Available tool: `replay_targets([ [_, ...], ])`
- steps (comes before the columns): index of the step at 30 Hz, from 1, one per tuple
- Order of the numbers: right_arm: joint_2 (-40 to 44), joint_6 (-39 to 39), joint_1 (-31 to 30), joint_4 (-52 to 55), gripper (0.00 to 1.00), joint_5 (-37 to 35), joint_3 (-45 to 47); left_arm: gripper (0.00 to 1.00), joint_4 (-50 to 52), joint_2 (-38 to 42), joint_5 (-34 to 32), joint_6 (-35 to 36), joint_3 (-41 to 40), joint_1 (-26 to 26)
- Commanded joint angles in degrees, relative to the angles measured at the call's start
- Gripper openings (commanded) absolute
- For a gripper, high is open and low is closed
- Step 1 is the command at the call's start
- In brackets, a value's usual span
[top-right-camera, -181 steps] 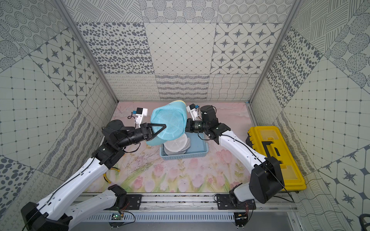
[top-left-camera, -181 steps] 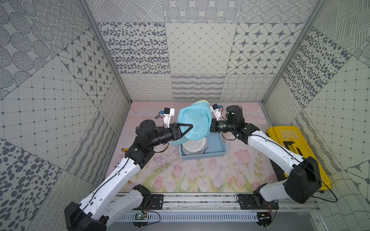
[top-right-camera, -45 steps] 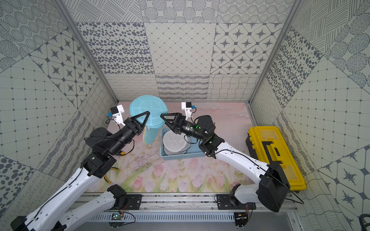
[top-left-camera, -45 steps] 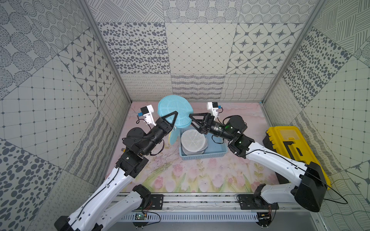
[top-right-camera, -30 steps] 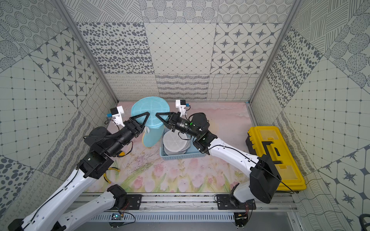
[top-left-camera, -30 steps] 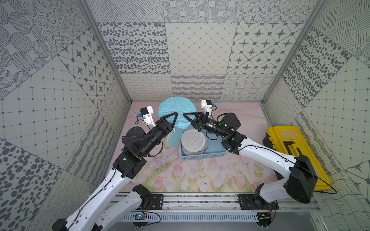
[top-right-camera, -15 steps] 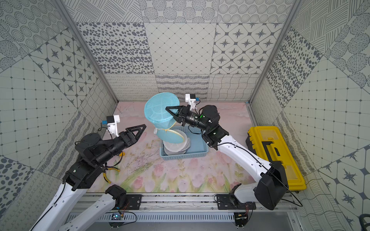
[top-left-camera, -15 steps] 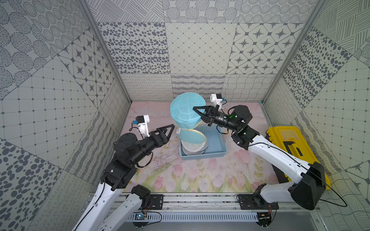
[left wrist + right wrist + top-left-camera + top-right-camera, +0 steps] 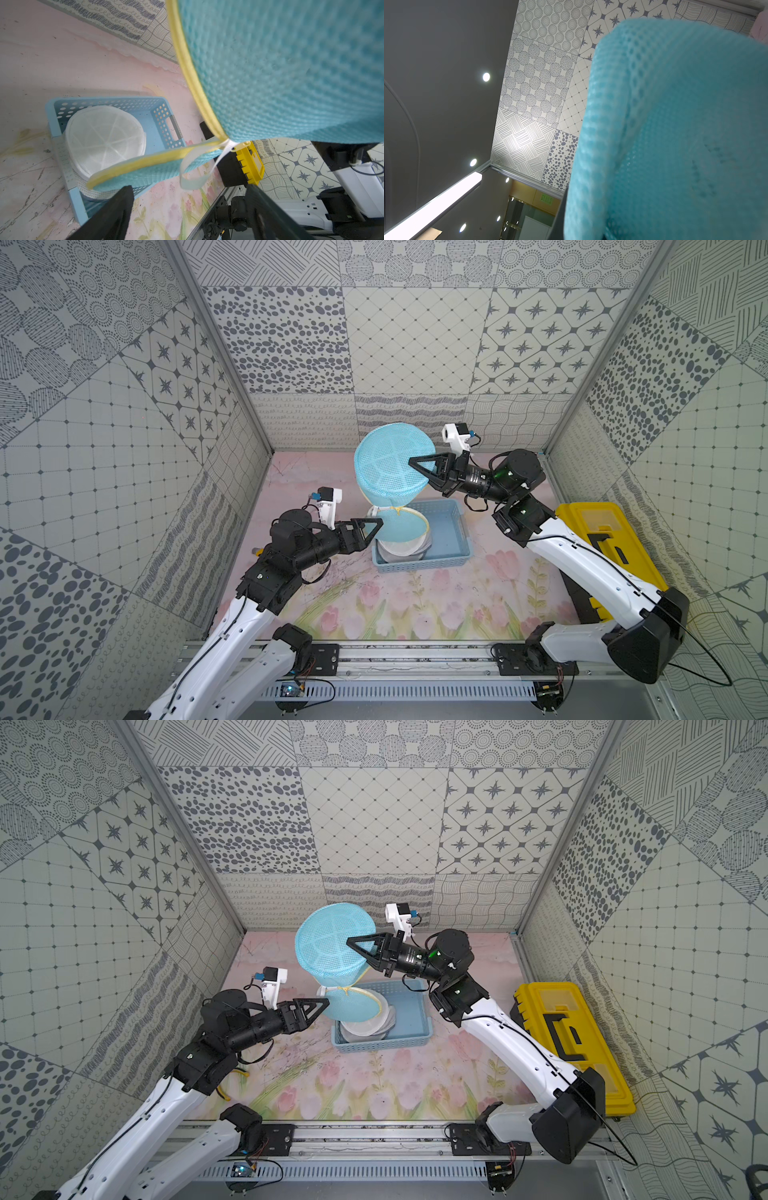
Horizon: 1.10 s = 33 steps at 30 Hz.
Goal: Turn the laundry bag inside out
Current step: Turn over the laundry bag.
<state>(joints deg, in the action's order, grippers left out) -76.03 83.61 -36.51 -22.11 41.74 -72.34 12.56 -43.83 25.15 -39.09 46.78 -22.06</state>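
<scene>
1. Top views both show the laundry bag [image 9: 390,464], a blue mesh drum, hanging in the air at the far middle of the scene. Its yellow-edged flap [image 9: 402,526] dangles over the left end of the blue basket [image 9: 465,531].
2. A second ago the bag sat low, just left of the basket, with both grippers at it. It has since been lifted clear and now hangs from one arm only.
3. The right gripper [image 9: 414,464] is clamped on the mesh at the drum's right side; the right half of the right wrist view is filled by blue mesh.
4. The left gripper [image 9: 372,526] has let go. Its fingers [image 9: 118,203] stand wide apart with nothing between them, just left of the flap's edge and the white loop [image 9: 193,172].
5. My reading is that this is a regrasp. The bag is open but does not look turned yet, and the left gripper probably needs a fresh hold on the yellow rim.
6. White mesh bags [image 9: 405,549] lie in the basket on the floral mat [image 9: 415,605].
7. A yellow toolbox [image 9: 598,531] lies at the right edge.
8. No brand or label can be read on any of these. A green sign in the right wrist view is too small to read.
</scene>
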Motion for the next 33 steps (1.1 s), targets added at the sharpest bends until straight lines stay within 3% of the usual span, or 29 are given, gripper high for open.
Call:
replay_targets([
  [1,1.5,0.0,0.2,-4.8,0.00,2.8,-1.6,0.90,-9.8,-1.4,8.6,7.4,0.7,0.1],
  [10,1.8,0.8,0.1,-6.4,0.00,3.4,-0.9,0.88,-2.1,-3.2,5.3,16.4,6.5,0.1],
  [18,1.4,0.2,0.2,-6.4,0.00,3.9,-1.4,0.88,6.7,2.7,1.3,25.4,8.0,0.1],
  [29,0.6,1.2,-0.7,-8.0,0.00,3.9,-2.1,0.87,0.0,-5.2,5.8,25.5,9.6,0.1],
  [33,0.2,1.5,-1.4,-8.7,0.00,3.5,-1.6,0.82,-3.3,-6.8,7.8,23.7,9.9,0.1],
])
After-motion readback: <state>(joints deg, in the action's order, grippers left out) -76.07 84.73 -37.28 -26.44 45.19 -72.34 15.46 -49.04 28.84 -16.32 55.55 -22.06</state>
